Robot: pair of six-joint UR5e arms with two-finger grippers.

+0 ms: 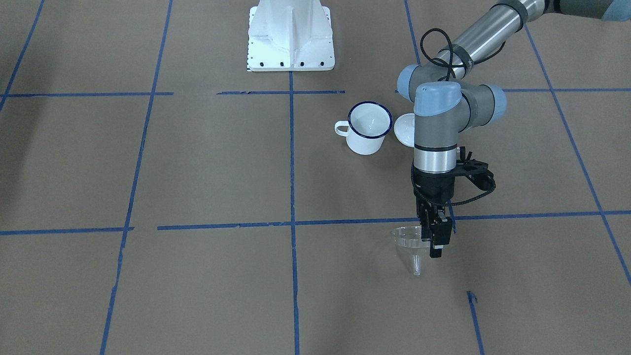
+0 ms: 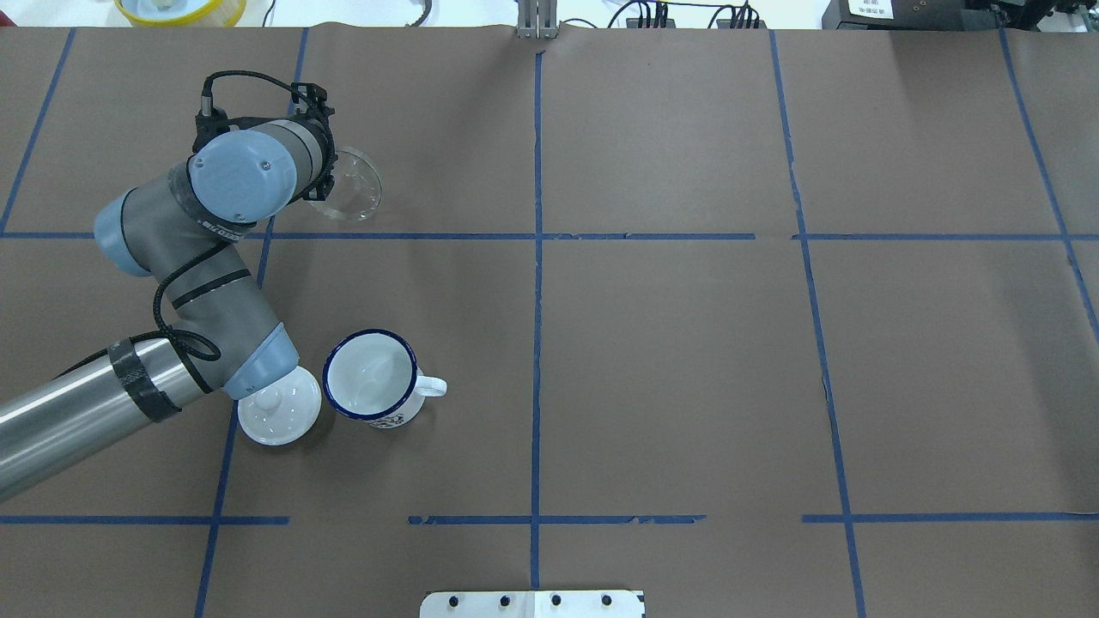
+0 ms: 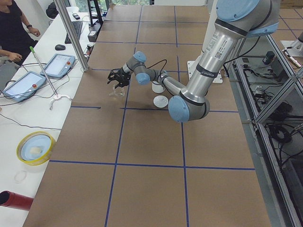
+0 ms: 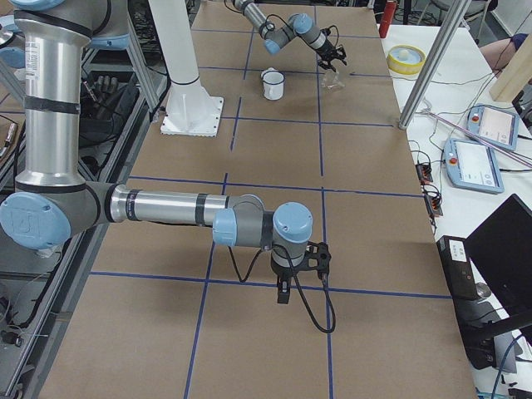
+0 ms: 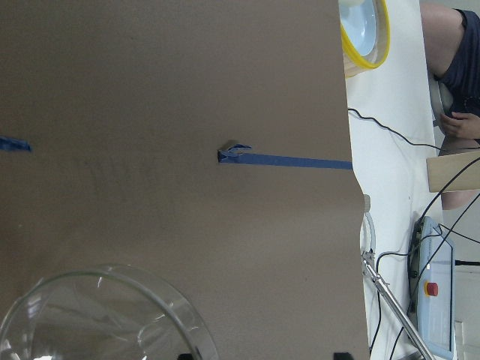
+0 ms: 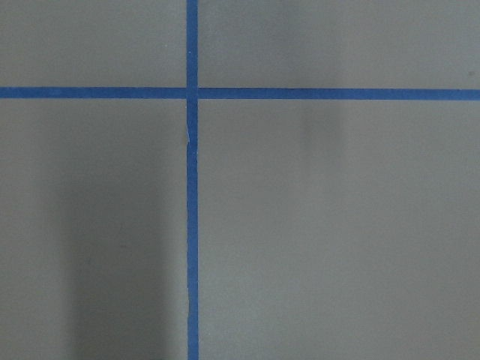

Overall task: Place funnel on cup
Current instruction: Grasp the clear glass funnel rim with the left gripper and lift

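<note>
The clear funnel (image 1: pixel 408 240) is upright, spout down, on the table, with my left gripper (image 1: pixel 435 242) still open and closing over its rim. It also shows in the overhead view (image 2: pixel 350 184) and, as a glass bowl, at the bottom of the left wrist view (image 5: pixel 97 319). The white mug with a dark blue rim (image 1: pixel 368 127) stands upright and empty nearer the robot's base (image 2: pixel 371 378), well apart from the funnel. My right gripper (image 4: pixel 283 291) shows only in the exterior right view, low over the table; I cannot tell whether it is open or shut.
A round white knobbed lid (image 2: pixel 279 416) lies beside the mug, partly under my left arm's elbow (image 2: pixel 258 365). The white robot base (image 1: pixel 291 37) stands at the table's edge. Operator tablets (image 3: pixel 28 82) and a yellow bowl (image 3: pixel 34 146) sit on the side bench.
</note>
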